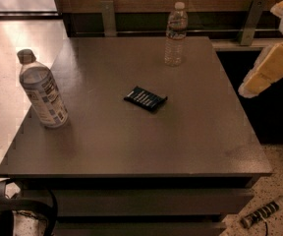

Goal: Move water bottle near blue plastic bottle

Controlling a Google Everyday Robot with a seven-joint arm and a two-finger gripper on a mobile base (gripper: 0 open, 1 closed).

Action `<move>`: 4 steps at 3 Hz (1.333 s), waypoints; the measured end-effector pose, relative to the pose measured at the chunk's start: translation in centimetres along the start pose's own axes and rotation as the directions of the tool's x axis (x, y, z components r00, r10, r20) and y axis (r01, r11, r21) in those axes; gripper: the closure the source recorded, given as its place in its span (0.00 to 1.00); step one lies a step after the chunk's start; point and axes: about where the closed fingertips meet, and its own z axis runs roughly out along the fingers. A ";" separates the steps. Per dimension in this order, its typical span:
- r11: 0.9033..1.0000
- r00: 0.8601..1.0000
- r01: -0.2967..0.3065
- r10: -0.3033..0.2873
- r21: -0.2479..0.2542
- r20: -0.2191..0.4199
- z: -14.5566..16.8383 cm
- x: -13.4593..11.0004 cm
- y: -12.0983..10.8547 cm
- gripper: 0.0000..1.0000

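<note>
The water bottle (175, 34), small, clear and ribbed with a white cap, stands upright near the far edge of the dark table (131, 146). The blue plastic bottle (42, 91), wider, with a grey-tan cap and a blue-and-white label, stands upright near the table's left edge. The two bottles are far apart. My gripper (265, 70) shows as cream-coloured parts at the right edge of the view, above the table's right side, apart from both bottles and holding nothing that I can see.
A flat dark blue packet (145, 98) lies near the table's middle, between the bottles. Metal brackets (108, 17) and a wooden wall run behind the far edge. A striped cable (262, 214) lies on the floor at the lower right.
</note>
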 end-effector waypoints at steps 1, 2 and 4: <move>0.987 0.983 -0.158 0.153 0.041 0.104 3.8 0.6 -2.8 0.00; 0.960 0.936 -0.273 0.250 0.064 0.248 7.3 -0.5 -6.0 0.00; 0.915 0.834 -0.383 0.286 0.123 0.472 9.6 -4.1 -11.5 0.00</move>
